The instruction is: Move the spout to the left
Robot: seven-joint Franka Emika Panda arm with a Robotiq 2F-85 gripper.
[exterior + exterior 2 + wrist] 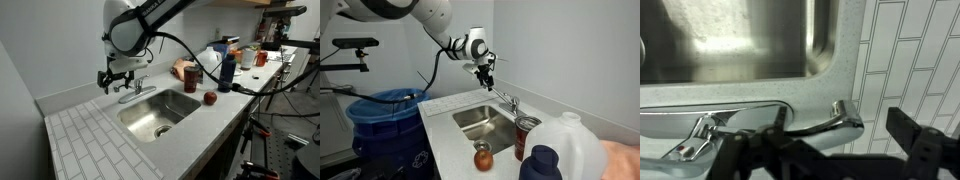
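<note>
The chrome spout (835, 122) runs from its base (695, 138) at lower left to a flared tip over the speckled counter, beside the sink (740, 40). My gripper (830, 150) is open, with dark fingers either side of the spout's tip end and not touching it. In both exterior views the gripper (115, 80) (485, 73) hangs just above the faucet (131, 92) (506, 101) at the sink's back rim. The small lever on the base is hard to tell apart in the wrist view.
The steel sink (160, 110) (485, 120) is set in a counter with white tiles (80, 140). A red apple (210, 98), a tumbler (193, 77) and a blue bottle (227, 70) stand beside it. A blue bin (385, 110) stands on the floor.
</note>
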